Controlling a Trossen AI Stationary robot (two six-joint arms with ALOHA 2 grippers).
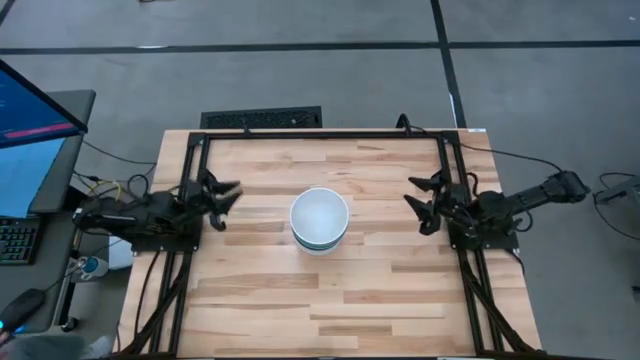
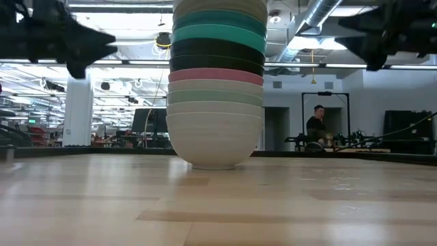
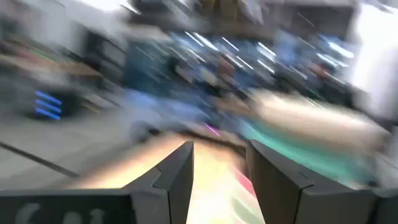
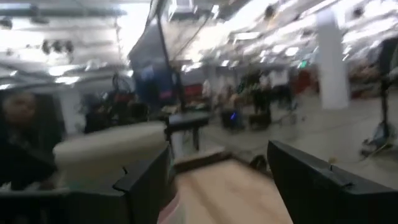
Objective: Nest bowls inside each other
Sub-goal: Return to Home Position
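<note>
Bowls [image 1: 320, 215]: sitting nested mid-table, well apart from both grippers.
Left gripper [image 1: 224, 204]: hovering left, released.
Right gripper [image 1: 416, 205]: hovering right, released.

Nested bowls [image 1: 319, 220] in one upright stack, white on top, mid-table, white at base

Crops the bowl stack [image 2: 217, 82] at the low view's upper edge, top bowls unseen. Hides most lower bowls beneath the white bowl [image 1: 320, 215] from above. Smears both wrist views past reading.
</note>
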